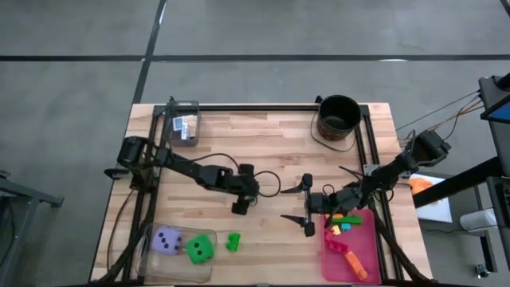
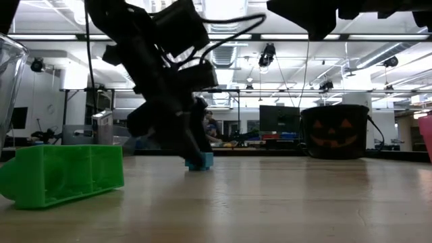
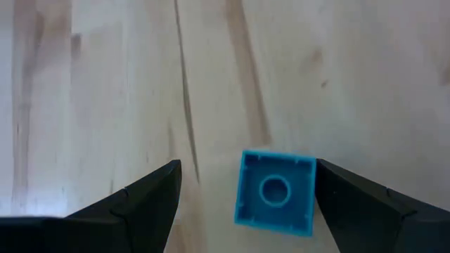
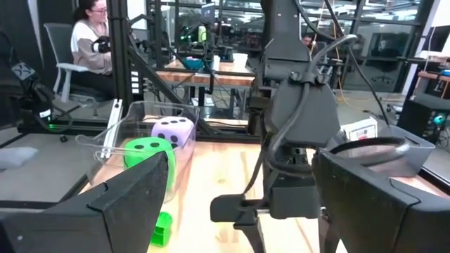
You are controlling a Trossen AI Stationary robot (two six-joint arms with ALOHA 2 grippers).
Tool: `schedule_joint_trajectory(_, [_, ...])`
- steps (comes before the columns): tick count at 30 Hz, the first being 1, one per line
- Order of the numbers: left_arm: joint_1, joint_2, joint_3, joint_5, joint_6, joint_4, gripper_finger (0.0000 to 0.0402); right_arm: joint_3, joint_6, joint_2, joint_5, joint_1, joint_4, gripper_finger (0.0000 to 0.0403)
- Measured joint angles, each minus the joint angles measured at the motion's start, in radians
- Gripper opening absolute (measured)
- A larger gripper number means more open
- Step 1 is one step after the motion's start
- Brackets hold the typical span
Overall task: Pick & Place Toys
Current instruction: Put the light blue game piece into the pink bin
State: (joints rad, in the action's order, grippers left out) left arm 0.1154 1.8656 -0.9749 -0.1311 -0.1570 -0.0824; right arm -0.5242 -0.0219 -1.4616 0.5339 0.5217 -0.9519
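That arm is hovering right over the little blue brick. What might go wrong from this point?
The teal brick sits off-centre between the left gripper's open jaws, close to one jaw. That jaw may touch first and push it askew, so the grip could slip. The right gripper waits open close by, so the arms might brush if either one swings across.

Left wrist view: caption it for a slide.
Open left gripper straddles a teal brick lying on the wooden table.
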Motion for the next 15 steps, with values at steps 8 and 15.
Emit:
schedule_joint_trajectory(8, [-0.006,0.003,0.014,0.038,-0.001,-0.008,0.0316,0.000,0.000,0.000,0.000,0.000,0.003,0.0349])
schedule_joint_trajectory(15, [-0.006,0.003,0.015,0.042,0.000,-0.008,0.0278,-0.001,0.000,-0.012,0.000,0.000,0.003,0.0349])
